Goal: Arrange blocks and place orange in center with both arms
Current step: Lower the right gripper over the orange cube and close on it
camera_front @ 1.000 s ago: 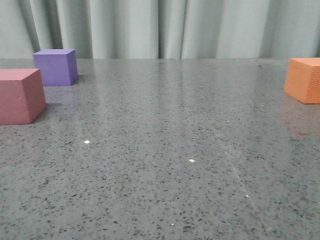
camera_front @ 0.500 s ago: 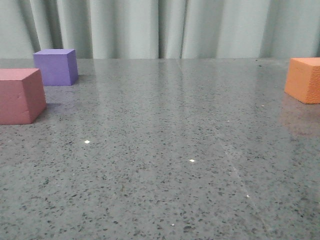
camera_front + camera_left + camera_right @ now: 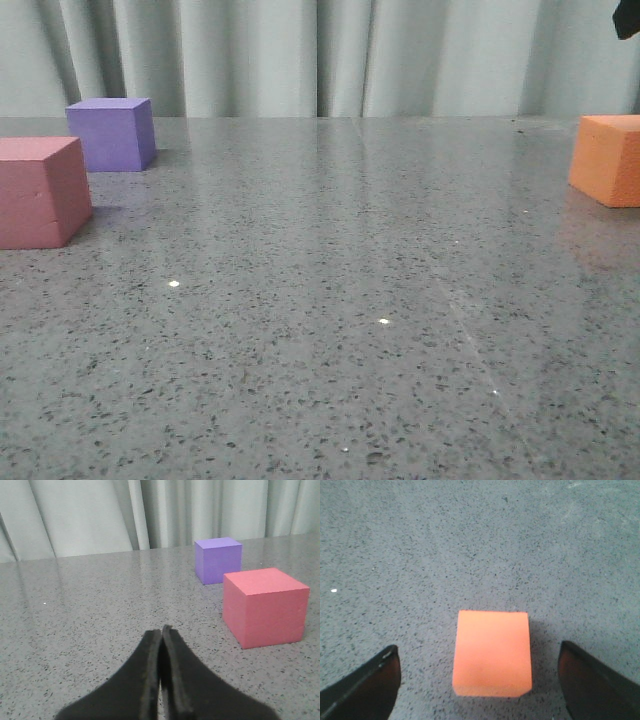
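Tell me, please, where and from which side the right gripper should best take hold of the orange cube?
Probably from above, closing on two opposite side faces of the orange cube. It sits flat and apart from the others, and the open right gripper already brackets it squarely.

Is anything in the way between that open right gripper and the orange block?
Nothing visible. The right gripper hangs open over the orange block, its fingers apart on either side, with only bare tabletop around the block.

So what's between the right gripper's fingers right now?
The orange cube sits between the right gripper's open fingers, untouched, in the right wrist view.
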Controlling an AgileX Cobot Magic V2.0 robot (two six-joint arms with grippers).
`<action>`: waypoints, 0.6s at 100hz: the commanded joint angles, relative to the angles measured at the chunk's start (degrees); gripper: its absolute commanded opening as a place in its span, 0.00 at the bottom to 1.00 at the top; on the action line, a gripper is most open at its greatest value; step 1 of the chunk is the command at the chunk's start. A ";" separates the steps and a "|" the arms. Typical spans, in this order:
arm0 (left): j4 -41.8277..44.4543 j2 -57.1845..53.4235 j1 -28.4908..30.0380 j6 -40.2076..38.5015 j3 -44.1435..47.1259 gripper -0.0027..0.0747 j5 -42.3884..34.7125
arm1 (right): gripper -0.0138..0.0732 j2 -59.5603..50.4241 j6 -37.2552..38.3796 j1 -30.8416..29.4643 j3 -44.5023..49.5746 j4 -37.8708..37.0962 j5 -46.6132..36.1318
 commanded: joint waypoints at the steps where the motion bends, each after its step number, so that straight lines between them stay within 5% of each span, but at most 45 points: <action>1: -0.48 -1.95 0.06 -0.26 3.03 0.01 -4.78 | 0.89 1.56 -0.42 -0.22 -4.02 -1.56 -2.52; 60: -0.48 -1.95 0.06 -0.26 3.03 0.01 -4.78 | 0.89 15.09 -0.42 -0.22 -9.28 -2.14 2.56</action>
